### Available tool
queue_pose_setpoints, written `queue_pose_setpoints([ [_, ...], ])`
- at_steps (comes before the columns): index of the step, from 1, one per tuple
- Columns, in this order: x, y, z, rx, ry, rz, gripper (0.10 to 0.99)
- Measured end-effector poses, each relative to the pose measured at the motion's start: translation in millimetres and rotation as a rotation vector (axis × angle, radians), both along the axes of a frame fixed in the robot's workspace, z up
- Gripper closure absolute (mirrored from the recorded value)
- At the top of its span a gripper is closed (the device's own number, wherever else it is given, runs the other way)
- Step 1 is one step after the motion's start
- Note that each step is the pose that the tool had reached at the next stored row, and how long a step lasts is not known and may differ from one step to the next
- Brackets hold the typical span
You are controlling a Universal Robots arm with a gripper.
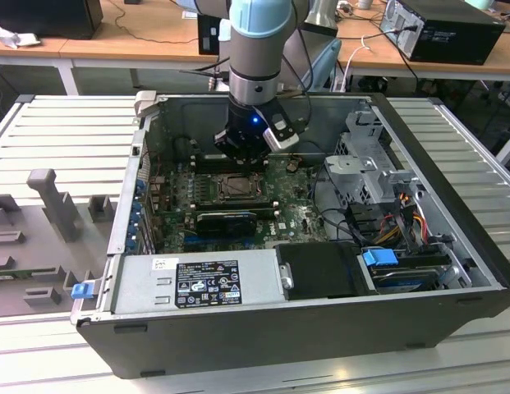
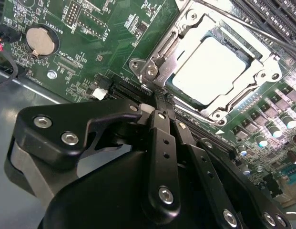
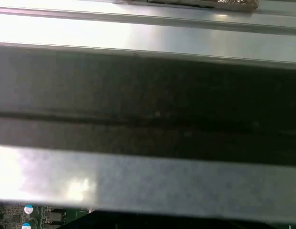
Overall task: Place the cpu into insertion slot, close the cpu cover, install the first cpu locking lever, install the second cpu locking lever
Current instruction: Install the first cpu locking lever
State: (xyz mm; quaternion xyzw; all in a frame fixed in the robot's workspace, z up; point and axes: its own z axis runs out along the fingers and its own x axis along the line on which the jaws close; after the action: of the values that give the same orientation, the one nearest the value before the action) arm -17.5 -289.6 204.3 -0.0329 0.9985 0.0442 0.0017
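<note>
The open computer case (image 1: 320,271) lay on its side on a ribbed metal surface (image 1: 66,131); grey moulded fixtures (image 1: 53,205) stood at the case's 9 o'clock in the exterior view, and wooden desks (image 1: 140,41) with cables and another black computer (image 1: 452,29) ran across 12 o'clock. The arm (image 1: 256,49) came down into the case, gripper (image 1: 246,152) just above the green motherboard (image 1: 296,213), at 12 o'clock of the insertion slot (image 1: 236,187). In the second wrist view the cpu (image 2: 209,67) sat in the insertion slot, silver top showing through the window of the cpu cover (image 2: 262,76), which lay flat over it. The gripper (image 2: 164,107) had its fingers (image 2: 159,143) clenched together on nothing, tips at the socket's edge. A coin cell (image 2: 41,39) sat on the board. The locking levers were hard to make out. The first wrist view was blurred: bright and dark metal bands (image 3: 148,114), a sliver of board (image 3: 24,217) cut off at the edge.
</note>
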Motion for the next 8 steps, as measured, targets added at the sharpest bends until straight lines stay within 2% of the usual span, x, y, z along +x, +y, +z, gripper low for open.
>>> queue_pose_setpoints([
  [3,0.1,-0.1,-1.2,-0.006,0.0001,0.000,0.980],
  [8,0.4,0.1,-3.5,-0.004,-0.0001,0.000,0.980],
])
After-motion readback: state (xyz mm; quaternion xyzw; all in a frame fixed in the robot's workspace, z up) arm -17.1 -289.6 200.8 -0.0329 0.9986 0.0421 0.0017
